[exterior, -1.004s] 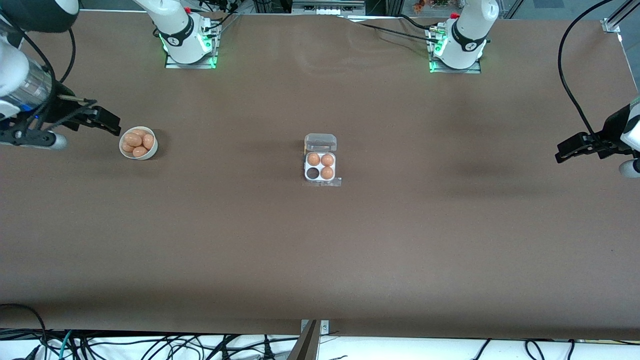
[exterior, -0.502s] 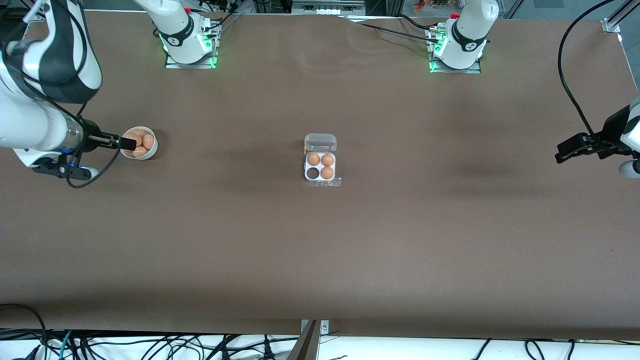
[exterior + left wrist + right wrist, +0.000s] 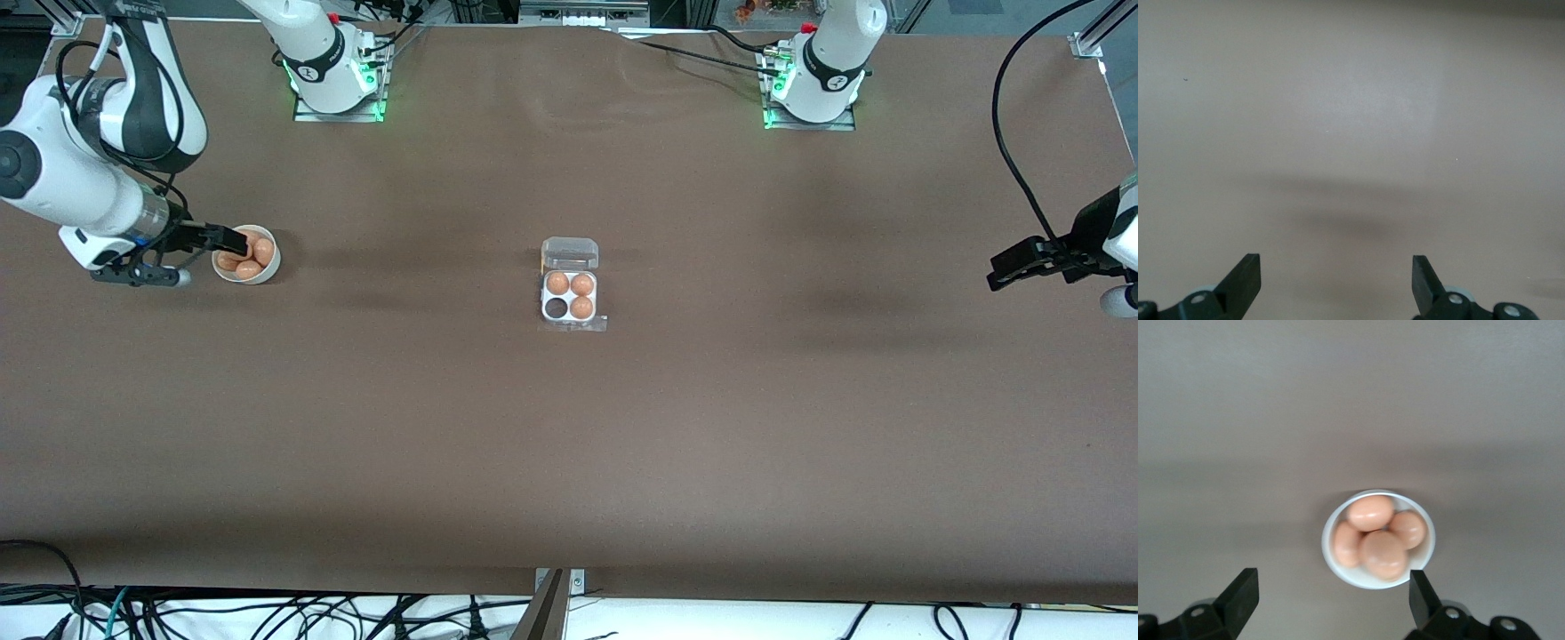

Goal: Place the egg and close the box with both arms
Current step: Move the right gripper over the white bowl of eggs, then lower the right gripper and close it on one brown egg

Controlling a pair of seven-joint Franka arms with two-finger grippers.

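The clear four-cell box (image 3: 569, 297) sits mid-table with its lid (image 3: 570, 253) open. It holds three brown eggs (image 3: 581, 285). The cell (image 3: 556, 308) nearer the camera, toward the right arm's end, is empty. A white bowl (image 3: 263, 276) with several brown eggs (image 3: 263, 251) stands toward the right arm's end. My right gripper (image 3: 234, 240) hangs over the bowl's edge, open and empty. In the right wrist view the bowl (image 3: 1338, 568) and its eggs (image 3: 1382, 553) lie just ahead of the gripper (image 3: 1331, 590). My left gripper (image 3: 1000, 267) waits open and empty over bare table (image 3: 1336, 273).
The brown table (image 3: 569, 444) spreads wide around the box. The two arm bases (image 3: 338, 84) (image 3: 809, 89) glow green along the edge farthest from the camera. Cables (image 3: 267, 613) lie along the edge nearest the camera.
My right arm swung in toward the table. Its gripper moved from beside the bowl to over the bowl. The left arm, the box and the bowl have not moved.
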